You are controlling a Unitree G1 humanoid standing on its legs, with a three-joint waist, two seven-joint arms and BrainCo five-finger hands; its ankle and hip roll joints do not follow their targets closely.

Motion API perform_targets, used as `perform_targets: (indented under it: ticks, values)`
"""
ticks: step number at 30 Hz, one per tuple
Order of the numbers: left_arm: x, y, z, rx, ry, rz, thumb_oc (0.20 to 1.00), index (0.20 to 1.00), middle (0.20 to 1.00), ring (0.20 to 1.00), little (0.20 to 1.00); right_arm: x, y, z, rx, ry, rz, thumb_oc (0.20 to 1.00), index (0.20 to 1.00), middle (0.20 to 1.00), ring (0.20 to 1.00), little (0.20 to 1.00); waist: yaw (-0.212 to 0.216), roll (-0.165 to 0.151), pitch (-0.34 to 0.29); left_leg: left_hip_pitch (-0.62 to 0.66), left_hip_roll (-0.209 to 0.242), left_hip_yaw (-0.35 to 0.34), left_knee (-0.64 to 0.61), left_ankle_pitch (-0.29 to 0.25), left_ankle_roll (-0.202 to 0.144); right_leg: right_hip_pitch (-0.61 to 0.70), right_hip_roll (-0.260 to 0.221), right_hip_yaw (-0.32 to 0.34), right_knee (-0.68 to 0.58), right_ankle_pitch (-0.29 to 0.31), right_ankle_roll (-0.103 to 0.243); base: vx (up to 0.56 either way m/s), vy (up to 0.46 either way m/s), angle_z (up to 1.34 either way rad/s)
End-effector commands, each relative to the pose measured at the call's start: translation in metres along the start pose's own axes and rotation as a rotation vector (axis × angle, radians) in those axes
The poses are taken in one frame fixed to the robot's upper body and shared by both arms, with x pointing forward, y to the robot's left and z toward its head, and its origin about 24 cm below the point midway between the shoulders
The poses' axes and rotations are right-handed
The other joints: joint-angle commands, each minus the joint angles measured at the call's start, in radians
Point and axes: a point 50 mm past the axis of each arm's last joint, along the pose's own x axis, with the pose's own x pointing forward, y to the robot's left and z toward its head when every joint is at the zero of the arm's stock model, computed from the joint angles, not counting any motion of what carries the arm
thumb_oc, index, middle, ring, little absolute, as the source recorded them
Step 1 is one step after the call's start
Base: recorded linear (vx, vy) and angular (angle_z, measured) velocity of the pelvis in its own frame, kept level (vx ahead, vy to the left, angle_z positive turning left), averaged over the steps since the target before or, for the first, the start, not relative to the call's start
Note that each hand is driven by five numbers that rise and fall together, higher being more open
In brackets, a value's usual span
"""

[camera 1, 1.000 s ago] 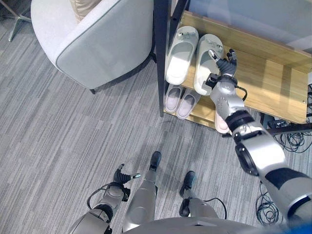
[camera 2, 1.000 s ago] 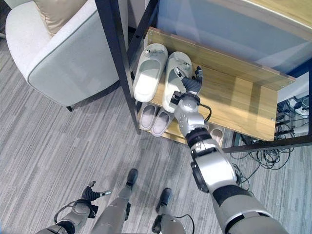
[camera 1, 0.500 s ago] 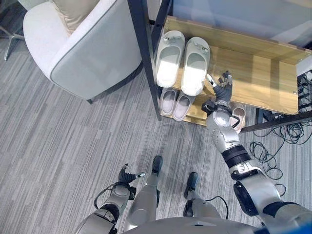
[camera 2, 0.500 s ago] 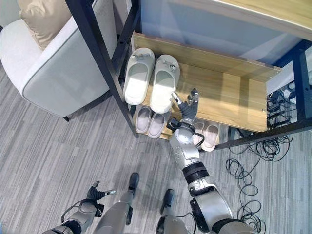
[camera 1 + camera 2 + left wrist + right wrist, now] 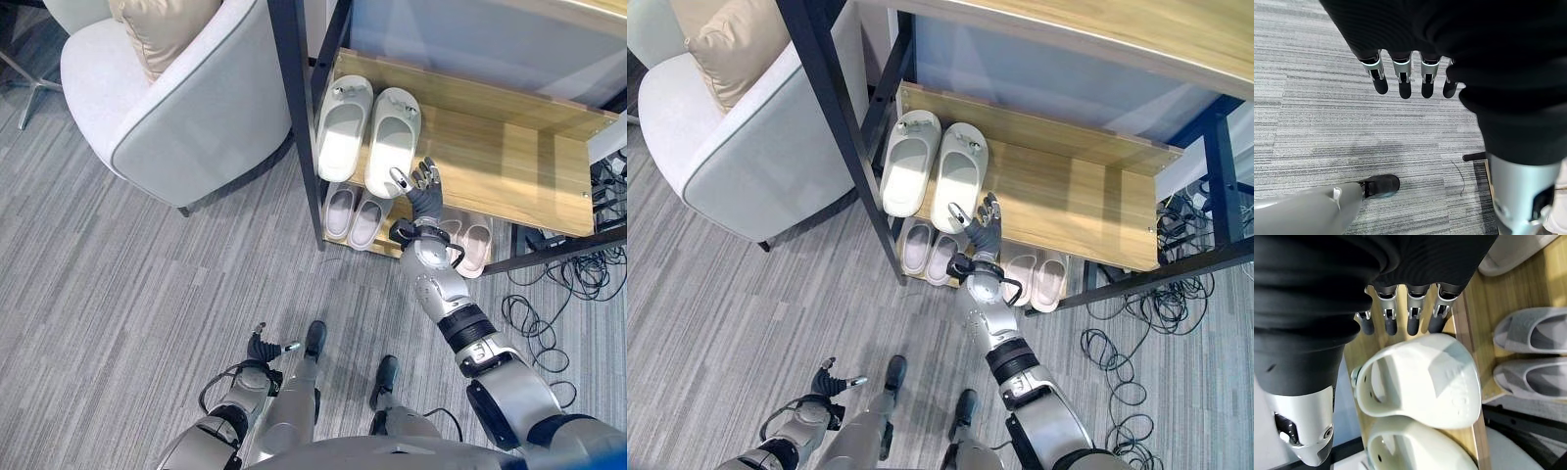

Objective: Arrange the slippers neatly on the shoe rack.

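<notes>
Beside the bare right half of the shoe rack [image 5: 509, 166] shelf, the relaxed, empty right hand [image 5: 419, 186] hovers by two white slippers [image 5: 367, 137] standing paired.

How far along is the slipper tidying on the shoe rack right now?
Mostly done, it looks: the white slippers sit side by side on the wooden shelf, with a grey pair and a pink pair on the level below. The right hand, open, holds nothing near the shelf's front edge; the left hand hangs empty over the floor. No slippers visibly remain on the floor.
</notes>
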Motion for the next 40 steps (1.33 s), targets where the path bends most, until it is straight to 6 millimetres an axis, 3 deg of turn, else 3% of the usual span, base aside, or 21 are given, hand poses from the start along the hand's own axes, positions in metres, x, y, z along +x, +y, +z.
perform_targets:
  ticks: [1,12,19,24,27,30,31,32,33,35,36,40]
  values:
    - [0.004,0.015,-0.005,0.012,0.039,0.056,1.0,1.0,1.0,1.0,1.0,0.007,0.019,0.01,0.044,-0.018,0.06,1.0,1.0,1.0,1.0,1.0,0.018,-0.051,0.021,0.041,-0.015,-0.026,0.001,-0.114,-0.031,0.021,-0.109,0.008,0.005,0.054,0.095,0.0,0.0,0.0]
    - [0.004,0.019,-0.013,0.014,0.07,0.062,1.0,1.0,1.0,1.0,1.0,0.01,0.029,0.013,0.035,-0.01,0.118,1.0,1.0,1.0,1.0,1.0,0.02,-0.059,0.011,0.047,-0.017,-0.023,0.001,-0.114,-0.031,0.027,-0.108,0.006,0.005,0.056,0.094,0.0,0.0,0.0]
    - [0.001,0.011,-0.013,-0.046,0.082,0.051,1.0,1.0,1.0,1.0,1.0,-0.006,-0.007,0.009,-0.016,-0.083,-0.019,1.0,1.0,1.0,1.0,1.0,-0.002,-0.041,-0.011,0.074,-0.016,-0.012,0.001,-0.127,-0.024,0.042,-0.111,0.015,0.005,0.05,0.097,0.01,0.006,-0.01]
    - [-0.002,0.019,-0.028,-0.075,0.123,0.076,1.0,1.0,1.0,1.0,1.0,-0.034,-0.072,0.014,-0.188,-0.166,-0.092,1.0,1.0,1.0,1.0,1.0,-0.046,-0.025,-0.039,0.123,-0.01,0.009,0.001,-0.143,-0.023,0.078,-0.11,0.022,0.005,0.041,0.101,0.05,0.002,-0.06]
    - [-0.007,0.018,-0.042,-0.087,0.161,0.067,1.0,1.0,1.0,1.0,1.0,-0.07,-0.129,-0.012,-0.378,-0.042,-0.162,1.0,1.0,1.0,1.0,1.0,-0.082,-0.008,-0.064,0.176,-0.002,0.028,0.001,-0.156,-0.024,0.114,-0.107,0.032,0.005,0.031,0.103,0.08,-0.012,-0.13]
    - [-0.01,0.02,-0.05,-0.092,0.181,0.07,1.0,1.0,1.0,1.0,1.0,-0.089,-0.167,-0.03,-0.516,0.064,-0.271,1.0,1.0,1.0,1.0,1.0,-0.092,0.002,-0.078,0.206,0.003,0.039,0.001,-0.163,-0.027,0.14,-0.104,0.033,0.005,0.023,0.102,0.05,-0.027,-0.24]
    - [-0.011,0.02,-0.051,-0.095,0.182,0.068,1.0,1.0,1.0,1.0,1.0,-0.096,-0.179,-0.039,-0.526,0.117,-0.316,1.0,1.0,1.0,1.0,1.0,-0.095,0.006,-0.081,0.215,0.004,0.04,0.001,-0.164,-0.028,0.148,-0.103,0.034,0.005,0.021,0.101,0.06,-0.063,-0.27]
    - [-0.012,0.022,-0.056,-0.091,0.194,0.056,1.0,1.0,1.0,1.0,1.0,-0.128,-0.221,-0.077,-0.602,0.361,-0.459,1.0,1.0,1.0,1.0,1.0,-0.101,0.017,-0.096,0.246,0.007,0.045,0.001,-0.169,-0.029,0.179,-0.097,0.037,0.005,0.013,0.096,0.04,-0.061,-0.11]
    - [-0.012,0.022,-0.056,-0.091,0.194,0.056,1.0,1.0,1.0,1.0,1.0,-0.128,-0.221,-0.077,-0.602,0.361,-0.459,1.0,1.0,1.0,1.0,1.0,-0.101,0.017,-0.094,0.248,0.007,0.045,0.001,-0.17,-0.029,0.181,-0.097,0.037,0.005,0.013,0.096,0.04,-0.07,0.05]
    - [-0.013,0.023,-0.06,-0.083,0.206,0.049,1.0,1.0,1.0,1.0,1.0,-0.148,-0.239,-0.095,-0.622,0.493,-0.51,1.0,1.0,1.0,1.0,1.0,-0.102,0.023,-0.1,0.265,0.008,0.047,0.001,-0.173,-0.029,0.198,-0.095,0.036,0.005,0.009,0.094,0.01,-0.054,0.03]
    - [-0.015,0.024,-0.065,-0.077,0.225,0.035,1.0,1.0,1.0,1.0,1.0,-0.175,-0.257,-0.115,-0.612,0.661,-0.591,1.0,1.0,1.0,1.0,1.0,-0.103,0.033,-0.11,0.281,0.01,0.049,0.001,-0.174,-0.031,0.213,-0.09,0.039,0.005,0.002,0.089,0.0,-0.069,0.02]
    - [-0.017,0.019,-0.068,-0.048,0.233,-0.02,1.0,1.0,1.0,1.0,1.0,-0.231,-0.282,-0.144,-0.637,1.025,-0.659,1.0,1.0,1.0,1.0,1.0,-0.092,0.045,-0.114,0.305,0.017,0.044,0.001,-0.175,-0.036,0.239,-0.08,0.036,0.005,-0.013,0.081,-0.01,-0.067,-0.03]
